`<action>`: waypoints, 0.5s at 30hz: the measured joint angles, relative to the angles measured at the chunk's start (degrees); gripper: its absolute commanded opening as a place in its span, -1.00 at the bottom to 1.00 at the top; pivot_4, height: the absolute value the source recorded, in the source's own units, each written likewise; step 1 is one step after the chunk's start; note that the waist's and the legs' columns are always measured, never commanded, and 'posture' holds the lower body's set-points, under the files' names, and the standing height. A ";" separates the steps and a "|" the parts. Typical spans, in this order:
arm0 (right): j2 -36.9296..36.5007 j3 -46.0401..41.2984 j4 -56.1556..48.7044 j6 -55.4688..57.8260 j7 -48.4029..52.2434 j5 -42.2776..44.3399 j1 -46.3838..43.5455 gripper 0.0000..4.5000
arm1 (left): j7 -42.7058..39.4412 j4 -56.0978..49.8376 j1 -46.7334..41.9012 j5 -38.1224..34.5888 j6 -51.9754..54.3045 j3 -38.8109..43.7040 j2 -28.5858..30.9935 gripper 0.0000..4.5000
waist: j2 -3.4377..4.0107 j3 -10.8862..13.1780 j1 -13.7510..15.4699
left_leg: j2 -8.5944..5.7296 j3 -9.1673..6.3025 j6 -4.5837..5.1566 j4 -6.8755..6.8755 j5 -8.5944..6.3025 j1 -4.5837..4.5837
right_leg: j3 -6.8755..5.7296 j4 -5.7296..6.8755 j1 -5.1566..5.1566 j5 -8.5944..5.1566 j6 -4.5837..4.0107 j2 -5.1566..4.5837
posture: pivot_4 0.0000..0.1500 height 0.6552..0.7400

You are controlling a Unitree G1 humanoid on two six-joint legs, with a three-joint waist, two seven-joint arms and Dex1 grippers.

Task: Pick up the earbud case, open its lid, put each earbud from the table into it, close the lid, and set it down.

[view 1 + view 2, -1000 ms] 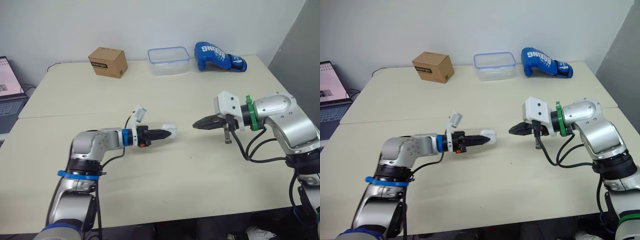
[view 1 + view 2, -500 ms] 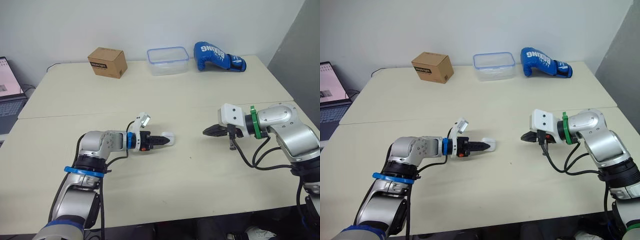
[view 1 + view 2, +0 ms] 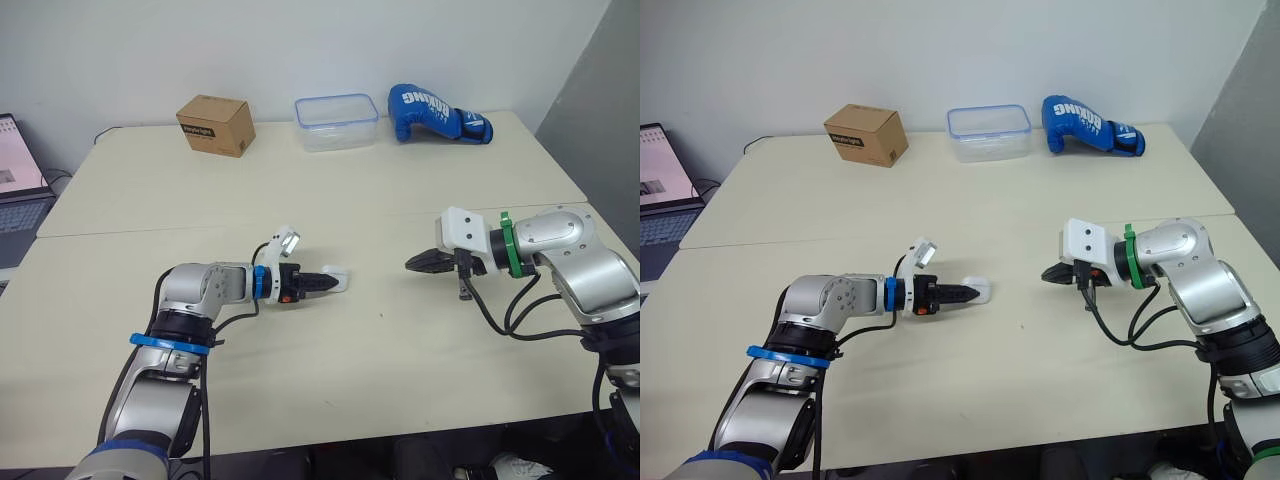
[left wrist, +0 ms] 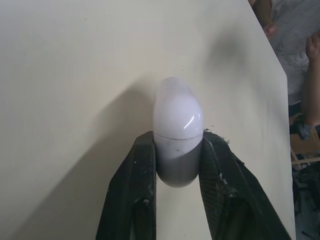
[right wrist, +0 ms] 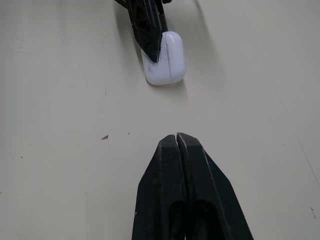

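The white earbud case (image 3: 336,277) lies on the beige table (image 3: 300,200) near its middle, lid closed. My left gripper (image 3: 322,282) is shut on the case; in the left wrist view both black fingers (image 4: 135,190) press its sides (image 4: 177,135). My right gripper (image 3: 412,264) hovers to the right of the case, pointing at it with its fingertips pressed together and holding nothing. The right wrist view shows the case (image 5: 165,57) ahead of those shut fingers (image 5: 177,190). I see no loose earbuds on the table.
Along the far edge stand a cardboard box (image 3: 215,124), a clear plastic container with a blue rim (image 3: 337,121) and a blue boxing glove (image 3: 437,112). A laptop (image 3: 15,175) sits off the left edge. A seam (image 3: 200,228) crosses the table.
Over the last second my left gripper lowered the case to the table, and my right gripper drew back to the right. In the last half second nothing moved.
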 measured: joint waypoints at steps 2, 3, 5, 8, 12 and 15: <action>0.06 0.00 -0.02 0.03 0.02 0.01 0.00 -1.00 | -0.53 -0.10 -0.05 -0.10 0.15 0.05 0.16 0.18 | 0.00 -0.01 0.00 | 0.00 0.00 0.00 0.00 0.00 0.02 | 0.00 0.00 0.02 0.00 0.00 0.00 | 1.00 0.78; 0.10 0.00 -0.02 0.02 0.04 0.02 0.00 -1.00 | -0.85 -0.45 0.00 -0.19 0.31 0.05 0.41 0.30 | 0.00 -0.01 -0.01 | 0.00 0.00 0.00 0.01 0.00 0.03 | 0.00 0.01 0.02 0.00 0.00 0.00 | 1.00 0.78; 0.17 0.01 -0.05 0.02 0.06 0.02 0.00 -1.00 | -1.49 -1.40 0.41 -0.38 0.79 0.04 1.98 0.30 | 0.00 -0.01 -0.25 | 0.02 0.01 0.00 0.01 0.00 0.06 | 0.01 0.05 0.02 0.00 0.00 0.01 | 1.00 0.78; 0.17 0.02 -0.07 0.02 0.06 0.01 0.21 -1.00 | -1.82 -2.50 1.76 -0.43 0.92 0.71 4.98 0.30 | 0.02 -0.02 -0.81 | 0.04 0.00 0.00 -0.02 0.00 0.08 | 0.01 0.05 0.01 0.00 0.00 0.02 | 1.00 0.78; 0.43 0.03 -0.23 0.02 0.01 0.04 0.65 -1.00 | -2.10 -4.66 3.84 -0.72 0.63 1.34 7.82 0.30 | 0.03 -0.02 -1.01 | 0.05 0.00 0.00 -0.03 0.00 0.08 | 0.02 0.03 0.01 0.00 0.00 0.02 | 1.00 0.78; 0.70 0.05 -0.67 0.13 -0.06 0.16 2.30 -1.00 | -2.61 -6.88 6.56 -0.75 -0.59 2.30 11.00 0.30 | 0.03 -0.02 -1.08 | 0.06 0.01 0.00 -0.04 0.00 0.08 | 0.04 0.05 0.00 0.00 0.00 0.02 | 1.00 0.78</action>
